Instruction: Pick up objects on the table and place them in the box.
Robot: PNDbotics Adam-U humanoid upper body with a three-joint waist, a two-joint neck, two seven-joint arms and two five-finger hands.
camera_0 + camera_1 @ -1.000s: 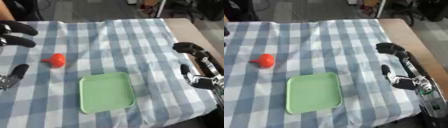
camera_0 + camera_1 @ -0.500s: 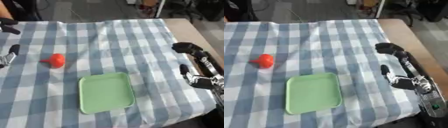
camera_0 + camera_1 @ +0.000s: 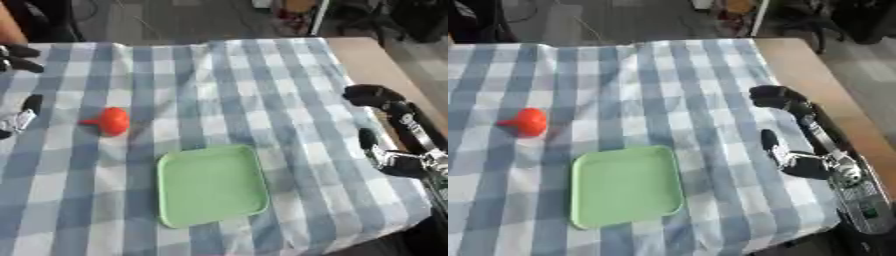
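— Left eye view: where is the red thing (image 3: pixel 112 121) sitting?
— It is lying on the checked cloth (image 3: pixel 219 85), up and left of the green tray (image 3: pixel 211 184), apart from it.
— And the hands?
— The right hand (image 3: pixel 798 131) is resting at the table's right edge, fingers relaxed, holding nothing. The left hand (image 3: pixel 19 117) is showing at the left edge, its fingers too cut off to tell.

A small orange-red funnel-shaped object (image 3: pixel 110 120) lies on its side on the blue-and-white checked cloth, spout pointing left, near a shallow, empty light green tray (image 3: pixel 211 184) lying flat.
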